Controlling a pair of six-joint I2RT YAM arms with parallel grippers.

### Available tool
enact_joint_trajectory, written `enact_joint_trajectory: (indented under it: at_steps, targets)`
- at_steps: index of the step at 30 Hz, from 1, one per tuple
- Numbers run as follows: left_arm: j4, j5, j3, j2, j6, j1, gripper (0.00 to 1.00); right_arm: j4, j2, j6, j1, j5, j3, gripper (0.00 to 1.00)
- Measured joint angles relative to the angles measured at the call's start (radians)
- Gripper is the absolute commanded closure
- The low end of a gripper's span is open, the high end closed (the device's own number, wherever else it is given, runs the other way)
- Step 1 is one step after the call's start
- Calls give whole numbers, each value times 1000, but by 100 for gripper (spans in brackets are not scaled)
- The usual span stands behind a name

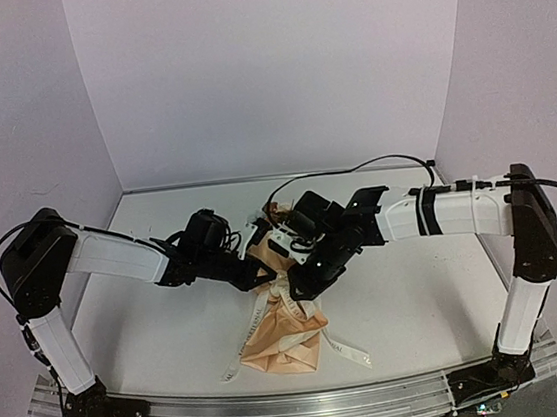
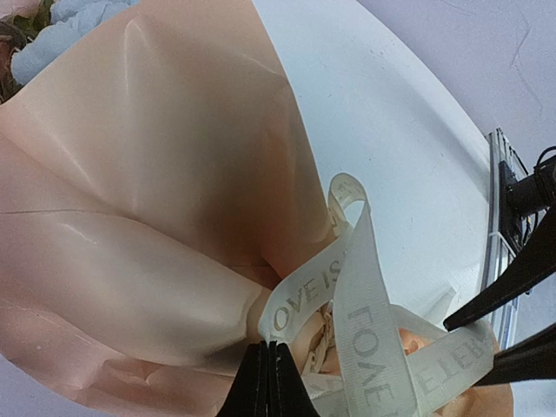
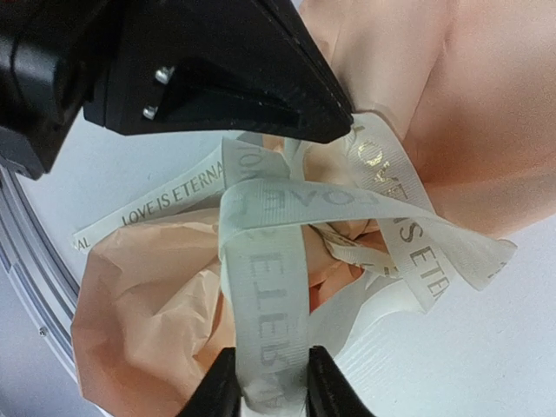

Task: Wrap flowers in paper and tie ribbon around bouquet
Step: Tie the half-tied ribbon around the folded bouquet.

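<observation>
The bouquet lies at the table's middle: peach-tan paper (image 1: 286, 340) cinched around flowers, whose pale blue blooms (image 2: 65, 30) show at the top left of the left wrist view. The cream lettered ribbon (image 1: 286, 290) is looped around the narrow waist, its ends trailing toward the front. My left gripper (image 2: 269, 346) is shut on a ribbon (image 2: 317, 291) fold right at the cinch. My right gripper (image 3: 271, 382) has a flat ribbon (image 3: 265, 295) strand between its jaws, both fingers touching its edges. In the top view the left gripper (image 1: 253, 268) and right gripper (image 1: 303, 286) meet over the cinch.
The metal rail (image 1: 311, 406) runs along the table's near edge, just past the paper's lower end. A black cable (image 1: 355, 170) arcs over the back of the table. The right gripper's dark fingers (image 2: 512, 282) sit close beside the left jaws.
</observation>
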Motion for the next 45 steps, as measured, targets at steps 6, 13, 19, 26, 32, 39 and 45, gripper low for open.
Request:
enact_joint_trajectory:
  at_steps: [6,13,19,26,32,39,45]
  targets:
    - [17,-8,-21,-23,-1,0,100,-27,0,-1,0,2,-1,100]
    - [38,-36,-68,-73,-11,0,100,-85,-30,-36,-1,55,-1,100]
    - [57,-52,-108,-97,-28,0,100,-112,-51,-38,-18,68,0,99]
    - [71,-53,-121,-109,-31,0,100,-134,-51,9,-46,31,20,93]
    - [71,-53,-121,-109,-31,0,100,-136,-51,36,-47,0,57,94]
    - [71,-54,-121,-109,-31,0,100,-178,-50,19,-48,3,73,100]
    - [84,-64,-151,-139,-40,0,100,-217,-49,3,-94,2,99,100]
